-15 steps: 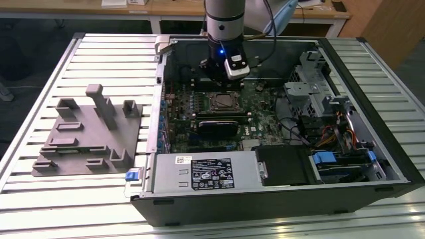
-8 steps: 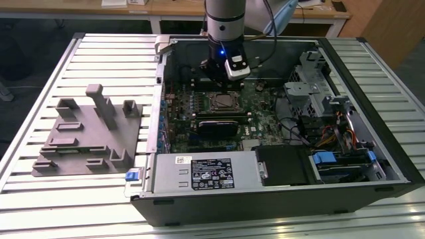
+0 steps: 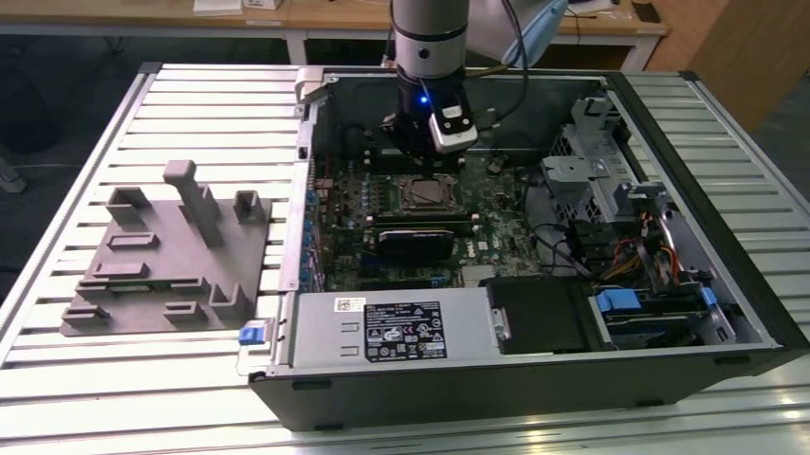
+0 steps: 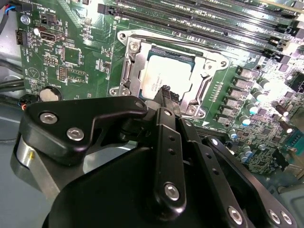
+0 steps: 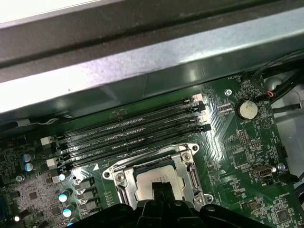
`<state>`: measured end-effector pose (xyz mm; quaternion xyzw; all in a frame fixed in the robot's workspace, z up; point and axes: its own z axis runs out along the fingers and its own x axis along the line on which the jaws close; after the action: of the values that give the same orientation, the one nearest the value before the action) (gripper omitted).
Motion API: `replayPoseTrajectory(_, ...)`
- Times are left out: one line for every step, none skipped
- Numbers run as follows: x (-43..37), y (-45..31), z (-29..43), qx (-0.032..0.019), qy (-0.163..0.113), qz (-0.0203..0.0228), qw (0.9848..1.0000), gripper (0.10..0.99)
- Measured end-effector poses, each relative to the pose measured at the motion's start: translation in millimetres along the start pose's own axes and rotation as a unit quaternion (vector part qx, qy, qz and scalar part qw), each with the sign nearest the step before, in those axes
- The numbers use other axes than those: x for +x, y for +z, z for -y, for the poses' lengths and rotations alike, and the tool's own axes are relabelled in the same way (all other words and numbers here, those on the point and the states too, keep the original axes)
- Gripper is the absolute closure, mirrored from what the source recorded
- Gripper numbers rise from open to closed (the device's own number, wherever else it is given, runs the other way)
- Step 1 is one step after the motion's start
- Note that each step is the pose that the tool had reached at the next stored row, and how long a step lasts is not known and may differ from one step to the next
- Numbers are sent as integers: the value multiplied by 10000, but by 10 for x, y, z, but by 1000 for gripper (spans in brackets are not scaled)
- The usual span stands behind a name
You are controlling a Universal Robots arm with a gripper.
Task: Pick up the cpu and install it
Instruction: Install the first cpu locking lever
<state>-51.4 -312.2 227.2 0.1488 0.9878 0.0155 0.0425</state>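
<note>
In the exterior view, the black gripper (image 3: 422,156) hangs inside the open black computer case (image 3: 532,379), just above the square metal-framed socket (image 3: 424,192). In the second wrist view, the small flat silvery-grey cpu (image 4: 164,76) lies in that socket; the jaws are pressed together just above it. In the first wrist view, the fingertips (image 5: 161,189) cover part of the cpu.
</note>
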Motion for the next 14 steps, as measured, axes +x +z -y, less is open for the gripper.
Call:
replayPoseTrajectory(0,-2,0,1,0,0,10000,980)
replayPoseTrajectory(-1,-10,0,2,0,0,10000,980)
replayPoseTrajectory(-2,-21,-1,2,0,0,10000,980)
replayPoseTrajectory(-3,-30,-1,3,-1,0,10000,980)
replayPoseTrajectory(-3,-39,-2,4,-1,1,10000,980)
replayPoseTrajectory(-4,-46,-2,6,-1,2,10000,980)
replayPoseTrajectory(-4,-50,-2,9,-1,3,10000,980)
replayPoseTrajectory(-4,-51,-3,14,-2,5,10000,980)
replayPoseTrajectory(-4,-51,-3,24,-2,9,10000,980)
replayPoseTrajectory(-5,-52,-2,36,-3,12,10000,980)
replayPoseTrajectory(-6,-52,0,45,-5,14,10000,980)
replayPoseTrajectory(-8,-53,6,55,-6,16,10000,980)
replayPoseTrajectory(-11,-53,13,60,-6,18,10000,980)
replayPoseTrajectory(-15,-52,22,64,-6,19,10000,980)
